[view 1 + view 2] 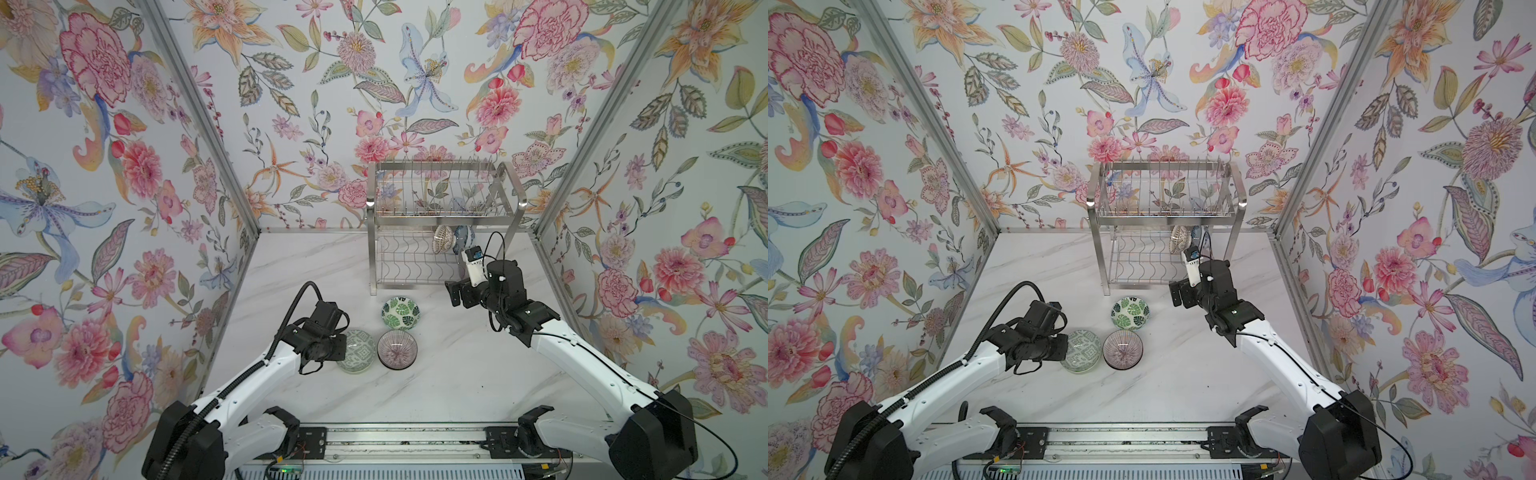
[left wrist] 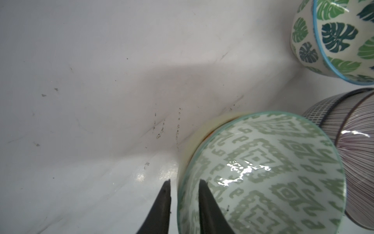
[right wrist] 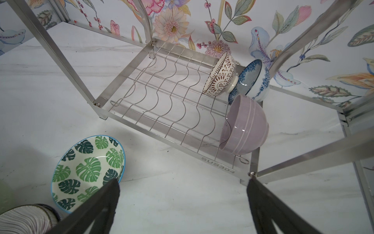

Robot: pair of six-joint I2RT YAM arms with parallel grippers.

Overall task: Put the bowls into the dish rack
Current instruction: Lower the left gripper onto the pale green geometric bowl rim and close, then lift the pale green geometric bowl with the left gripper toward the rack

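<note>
grey-green geometric bowl, green-leaf bowl, lilac bowl

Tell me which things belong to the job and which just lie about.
Job: shiny steel wire dish rack; in it, lilac ceramic bowl, brown-lattice ceramic bowl, blue floral ceramic bowl; outside it, green leaf ceramic bowl, grey-green geometric ceramic bowl, purple-lined ceramic bowl.
Lying about: nothing loose, only white marble-look tabletop, floral wallpaper.

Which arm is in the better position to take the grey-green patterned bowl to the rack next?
Left. The left gripper straddles the rim of the grey-green bowl, one finger inside, one outside. The right gripper is open and empty near the dish rack.
</note>
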